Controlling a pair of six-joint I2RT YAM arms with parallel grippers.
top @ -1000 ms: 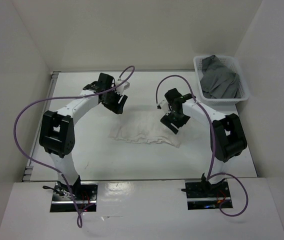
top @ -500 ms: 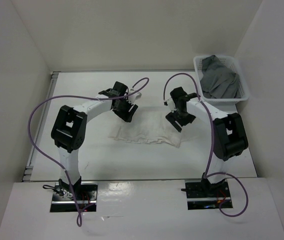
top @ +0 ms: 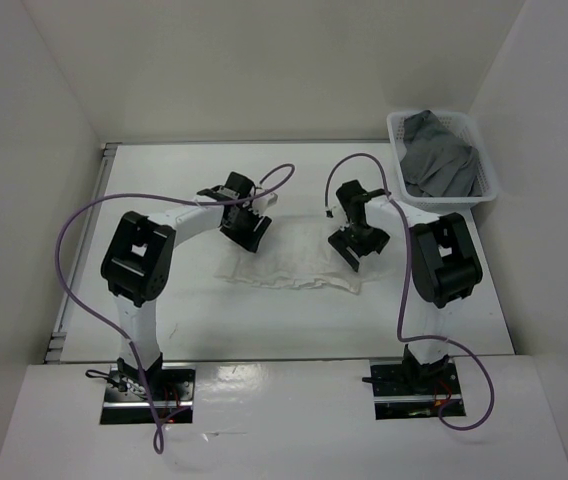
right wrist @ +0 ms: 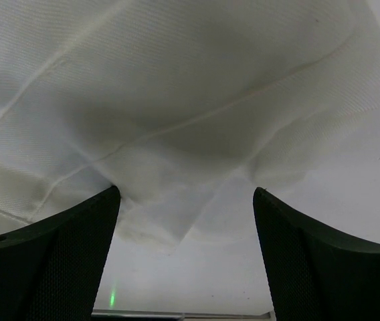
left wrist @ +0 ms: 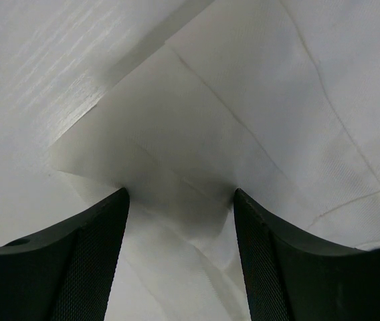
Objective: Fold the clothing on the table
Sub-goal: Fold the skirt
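A small white plastic mesh basket (top: pixel 449 201) sits at two o'clock; a crumpled dark grey fabric garment (top: pixel 440 155) fills it.

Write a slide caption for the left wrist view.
Open left gripper poised over a folded corner of the white pleated clothing.

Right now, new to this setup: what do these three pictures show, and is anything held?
Two robot arms are bolted at the near edge of a white table. The wide picture looks down from above and behind; the other two come from wrist cameras, the dark shapes being each arm's own fingers. A thin white pleated garment lies on the table; a basket at the far right holds a dark grey garment. The left gripper and right gripper sit low over the white garment's opposite ends, jaws open, holding nothing.
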